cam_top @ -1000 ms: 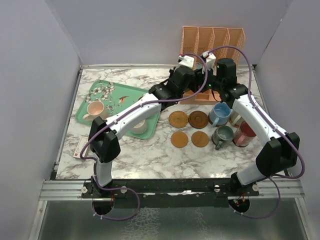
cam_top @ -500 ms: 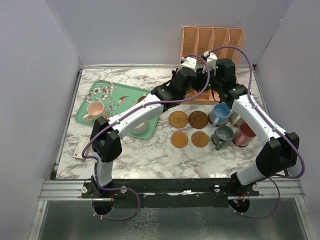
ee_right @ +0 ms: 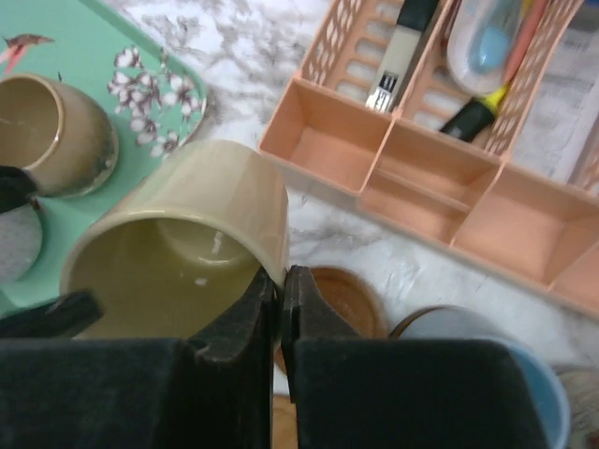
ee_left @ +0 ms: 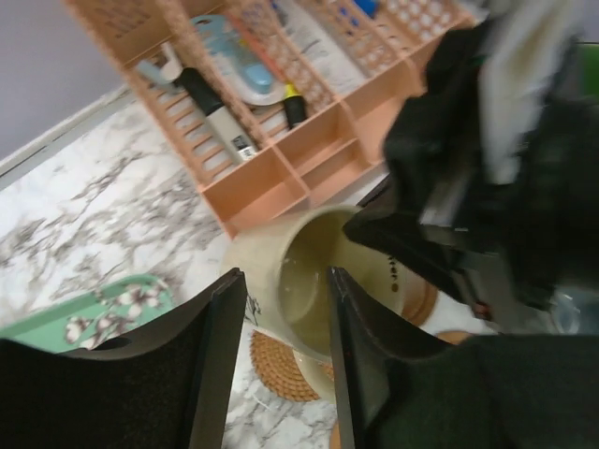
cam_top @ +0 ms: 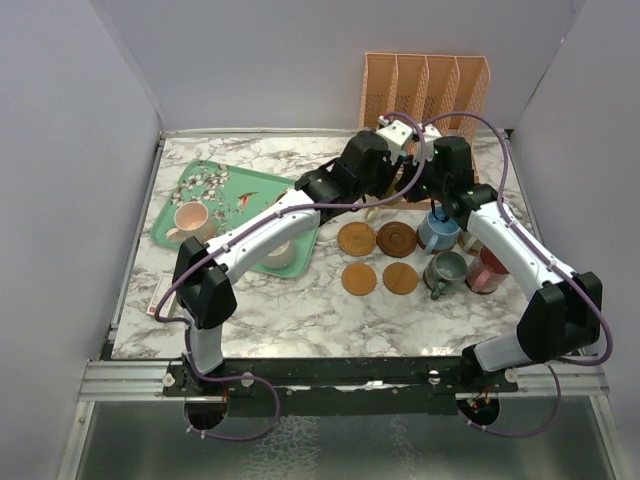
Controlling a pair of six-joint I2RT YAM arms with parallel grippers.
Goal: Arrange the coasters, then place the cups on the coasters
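— right gripper (ee_right: 281, 274)?
— pinched tight on the rim of the pale yellow cup (ee_right: 187, 215).
— left gripper (ee_left: 285, 276)?
— parted partway, fingers flanking that cup's wall.
— cup's place?
— at 12 o'clock of the four coasters (cam_top: 380, 258), beside the peach organiser (cam_top: 425, 85).

The marble-patterned bench (cam_top: 290, 310) carries a mint-green flowered tray (cam_top: 262, 187) on its left and a peach slotted rack (cam_top: 425, 85) at the back. Four coasters (cam_top: 359, 278) lie in a square mid-bench. Just right of them stand a light blue cup (cam_top: 438, 228), a grey-teal cup (cam_top: 447, 270) and a maroon-red cup (cam_top: 490, 270).
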